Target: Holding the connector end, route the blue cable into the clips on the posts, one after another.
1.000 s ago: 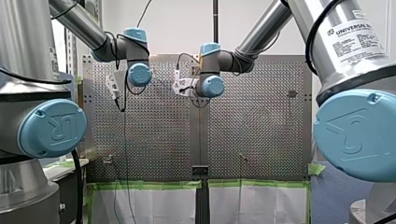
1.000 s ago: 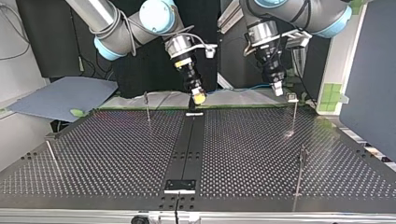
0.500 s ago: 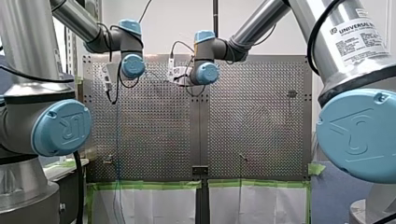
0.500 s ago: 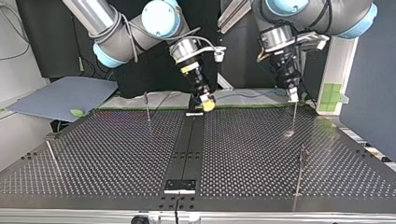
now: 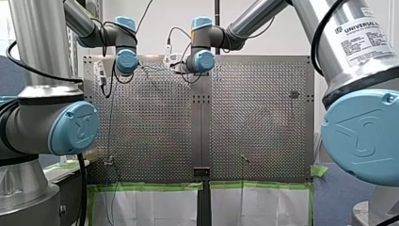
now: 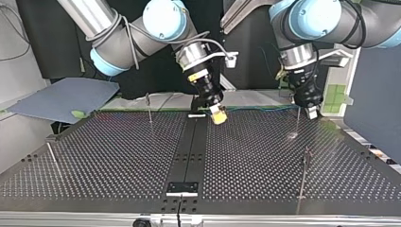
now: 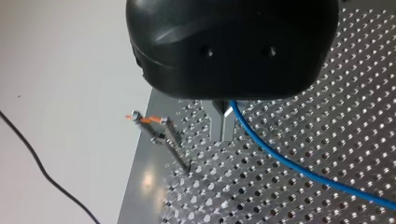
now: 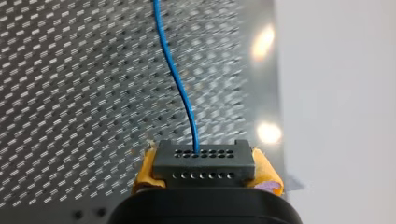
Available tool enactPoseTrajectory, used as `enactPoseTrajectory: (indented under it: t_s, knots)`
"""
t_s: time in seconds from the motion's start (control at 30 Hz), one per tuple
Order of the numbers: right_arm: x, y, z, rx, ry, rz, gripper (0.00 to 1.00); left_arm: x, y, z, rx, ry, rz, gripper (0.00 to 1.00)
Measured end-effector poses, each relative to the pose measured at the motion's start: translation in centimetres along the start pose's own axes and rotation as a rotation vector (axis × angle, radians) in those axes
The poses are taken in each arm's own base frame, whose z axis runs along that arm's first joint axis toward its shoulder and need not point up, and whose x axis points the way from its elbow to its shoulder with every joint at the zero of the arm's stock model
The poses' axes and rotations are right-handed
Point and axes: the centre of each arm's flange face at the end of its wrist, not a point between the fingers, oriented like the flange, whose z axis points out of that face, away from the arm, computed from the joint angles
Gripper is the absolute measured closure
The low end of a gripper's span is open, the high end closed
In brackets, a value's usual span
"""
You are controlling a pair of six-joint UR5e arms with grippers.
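Note:
My right gripper (image 8: 205, 176) is shut on a dark grey connector block (image 8: 204, 158), with yellow pads (image 8: 144, 171) on either side. The blue cable (image 8: 177, 79) leaves the block and runs ahead over the perforated plate. My left gripper (image 7: 223, 136) has its metal fingers (image 7: 219, 122) shut on the blue cable (image 7: 289, 165), close beside a thin post with an orange clip (image 7: 158, 130). In the top view my right gripper (image 6: 217, 115) hangs near the table's middle rail. My left gripper (image 6: 311, 111) is right by the far right post (image 6: 298, 119), and the cable (image 6: 260, 109) is stretched between the two grippers.
Other thin posts stand on the perforated table (image 6: 118, 156): a far left post (image 6: 148, 107), a near left post (image 6: 51, 155) and a near right post (image 6: 305, 171). A black rail (image 6: 189, 151) runs down the middle. A grey sheet (image 6: 61, 97) lies beyond the table's left corner.
In the top view both grippers have moved to the right and nearer the camera, keeping the cable between them. My left gripper has come down beside the far right post.

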Motion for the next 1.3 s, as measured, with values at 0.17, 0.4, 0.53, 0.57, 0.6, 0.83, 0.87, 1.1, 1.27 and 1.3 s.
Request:
enactPoseTrajectory:
  t_s: [0.17,0.4,0.53,0.57,0.6,0.83,0.87,1.1,1.27,1.3]
  knots:
    - [2.1,-0.6,0.9,0.013,0.042,0.015,1.00,-0.5,0.3,1.5,-0.015,0.012,0.002,1.00]
    - [4.1,-1.1,2.2,0.022,0.080,0.035,1.00,-3.6,0.3,2.8,-0.025,-0.026,-0.036,1.00]
    - [3.3,-1.2,3.1,0.025,0.060,0.038,1.00,-5.2,0.1,3.6,-0.023,-0.046,-0.050,1.00]
    - [3.2,-1.2,3.3,0.026,0.058,0.039,1.00,-5.7,0.0,3.9,-0.018,-0.053,-0.054,1.00]
    - [3.1,-1.2,3.5,0.026,0.056,0.039,1.00,-6.0,-0.1,4.2,-0.013,-0.057,-0.057,1.00]
    - [2.5,-1.6,4.8,0.033,0.052,0.056,1.00,-6.6,-0.8,7.0,0.019,-0.046,-0.063,1.00]
    - [2.2,-1.7,5.0,0.034,0.047,0.057,1.00,-6.7,-0.8,7.5,0.020,-0.045,-0.066,1.00]
    - [1.0,-2.1,6.4,0.037,0.030,0.060,1.00,-8.2,-0.6,9.3,0.020,-0.074,-0.090,1.00]
    - [0.4,-2.3,7.2,0.040,0.025,0.070,1.00,-8.5,0.1,9.9,0.015,-0.078,-0.090,1.00]
    - [0.4,-2.3,7.4,0.041,0.022,0.072,1.00,-8.5,0.2,10.0,0.016,-0.078,-0.090,1.00]
